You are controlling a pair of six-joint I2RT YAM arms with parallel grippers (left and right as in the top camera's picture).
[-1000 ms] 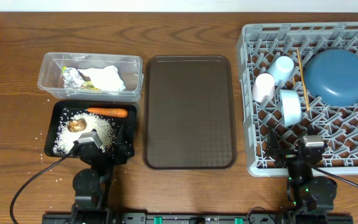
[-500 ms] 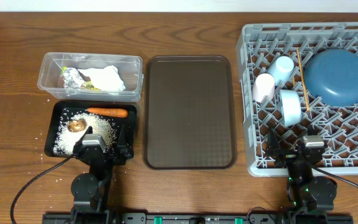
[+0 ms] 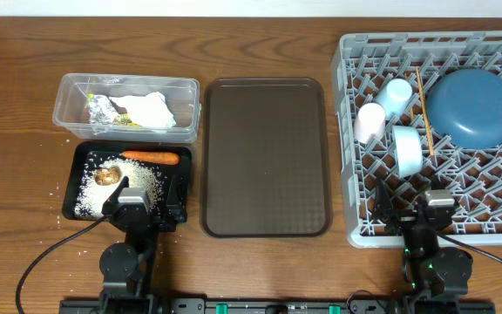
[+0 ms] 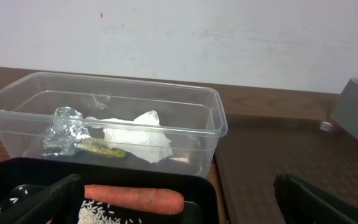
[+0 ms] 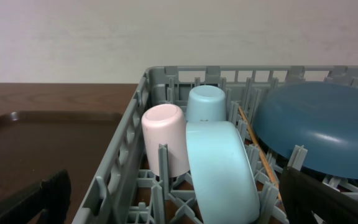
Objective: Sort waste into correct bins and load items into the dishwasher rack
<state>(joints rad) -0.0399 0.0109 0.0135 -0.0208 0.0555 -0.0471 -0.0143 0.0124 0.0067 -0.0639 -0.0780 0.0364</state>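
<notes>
Gaping wide and empty, the left gripper (image 3: 138, 205) sits at the near edge of the black tray (image 3: 71, 179) holding carrot (image 3: 149, 158) and rice (image 3: 142, 180), and the right gripper (image 3: 427, 209) at the rack's (image 3: 495, 214) near edge. Two bowls, pink cup (image 3: 369, 122), blue cup (image 3: 396, 92) and chopsticks (image 3: 424, 109) sit in the rack. Tissue (image 3: 151, 109) and foil (image 3: 101, 108) lie in the tub (image 3: 129, 78).

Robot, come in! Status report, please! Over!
Left hand, right hand open, empty. Two bowls in rack. Carrot in black tray, tissue in tub. Nothing blocking.

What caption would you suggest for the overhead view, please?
Tissue and foil in the clear tub, carrot and rice in the black tray, dishes in the rack, left gripper and right gripper open.
</notes>
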